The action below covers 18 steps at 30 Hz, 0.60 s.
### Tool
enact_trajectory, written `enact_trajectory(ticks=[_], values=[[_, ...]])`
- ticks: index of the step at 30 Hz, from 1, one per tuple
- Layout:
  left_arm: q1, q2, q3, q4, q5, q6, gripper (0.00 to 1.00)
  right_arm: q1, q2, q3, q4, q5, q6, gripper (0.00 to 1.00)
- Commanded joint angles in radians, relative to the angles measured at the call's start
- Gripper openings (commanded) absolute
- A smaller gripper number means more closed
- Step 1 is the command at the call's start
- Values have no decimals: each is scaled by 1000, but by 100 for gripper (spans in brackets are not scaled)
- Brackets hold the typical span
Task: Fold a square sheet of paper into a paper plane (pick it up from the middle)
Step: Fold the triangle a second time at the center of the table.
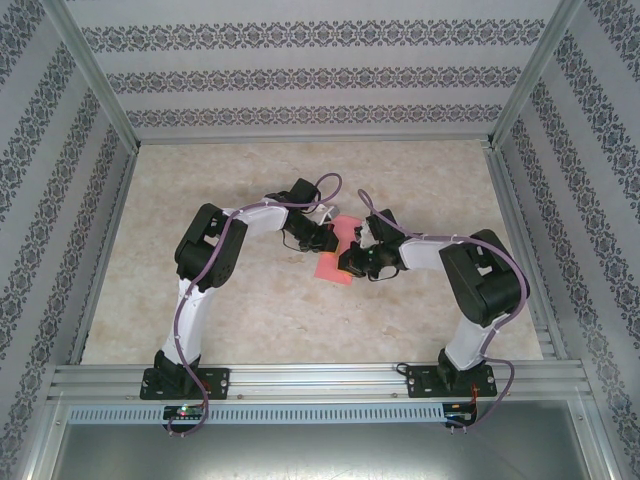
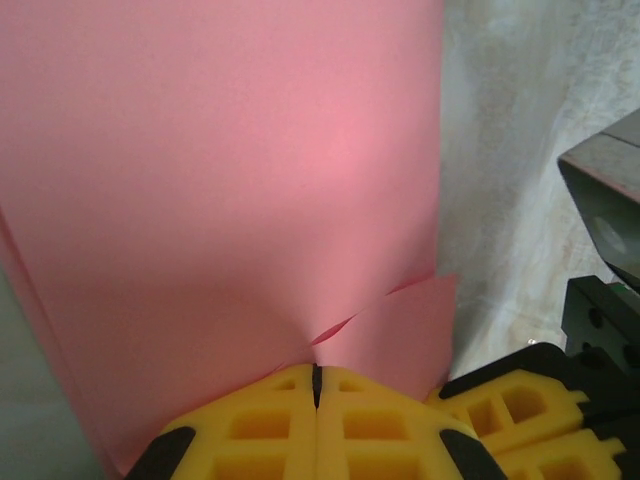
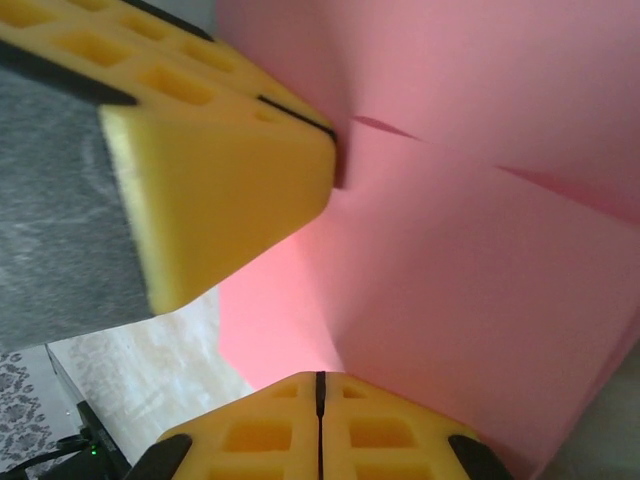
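The square sheet of paper (image 1: pixel 335 264) is pink-red and lies folded under my two grippers on the middle of the table. In the left wrist view the paper (image 2: pixel 220 180) spreads wide, and a slit between overlapping layers runs up from the jaws. My left gripper (image 2: pixel 317 372) is shut on its edge. My right gripper (image 3: pixel 320 378) is shut on another edge of the paper (image 3: pixel 480 280). In the top view the left gripper (image 1: pixel 327 240) and right gripper (image 1: pixel 351 262) nearly touch. The left gripper's yellow fingers (image 3: pixel 230 170) pinch the sheet close by.
The marbled table top (image 1: pixel 250 310) stretches on all sides of the paper. Aluminium rails (image 1: pixel 300 378) border it, with patterned walls (image 1: pixel 300 70) behind and to the sides. The right gripper's yellow fingers (image 2: pixel 510 405) sit at the lower right of the left wrist view.
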Motion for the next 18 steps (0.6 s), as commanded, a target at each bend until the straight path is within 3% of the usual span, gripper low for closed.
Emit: enact_trajectory(ticks=[1, 18], values=[[2, 88, -18, -102, -150, 33, 5, -6, 8, -14, -24, 11, -43, 7], [8, 90, 25, -116, -146, 30, 5, 11, -128, -234, -14, 42, -14, 7]])
